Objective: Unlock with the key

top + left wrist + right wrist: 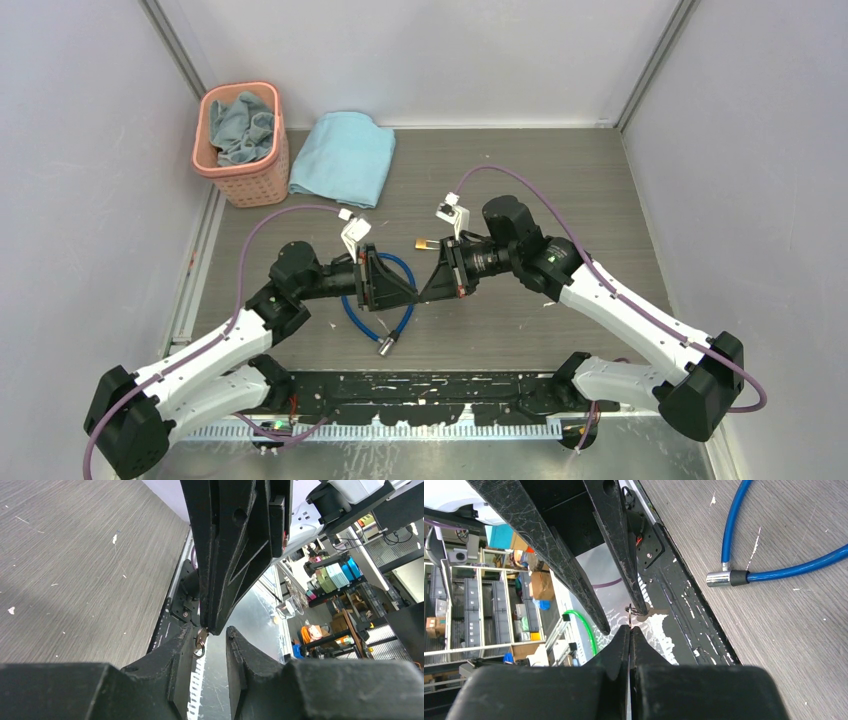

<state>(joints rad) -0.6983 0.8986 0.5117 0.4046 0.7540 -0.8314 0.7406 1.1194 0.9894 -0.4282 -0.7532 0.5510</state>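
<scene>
Two arms reach in from the near edge of the table (560,180), the left arm (200,360) and the right arm (630,310) bending toward each other. Nearest to them on the tabletop lies the silver end (387,347) of the blue cable (729,525), whose loop runs under the place where the tools meet.

Above that loop the two grippers stand tip to tip, off the table. The right gripper (630,630) has its fingers pressed flat together, and a thin silvery sliver sticks out from the tips: the key (201,641), pinched there (its small ring shows just past the tips). The left gripper (212,630) has its fingers spread with a clear gap between them. The right gripper's point sits at the mouth of that gap. The key lies against the inner face of one left finger (175,660); the other finger stands apart from it.

Just beyond the grippers a small brassy padlock (424,243) rests on the table (too small to read well). Farther back lies a folded towel (343,158), and beside it, in the far left corner, a pink basket (250,185) holds a crumpled cloth (243,125).
</scene>
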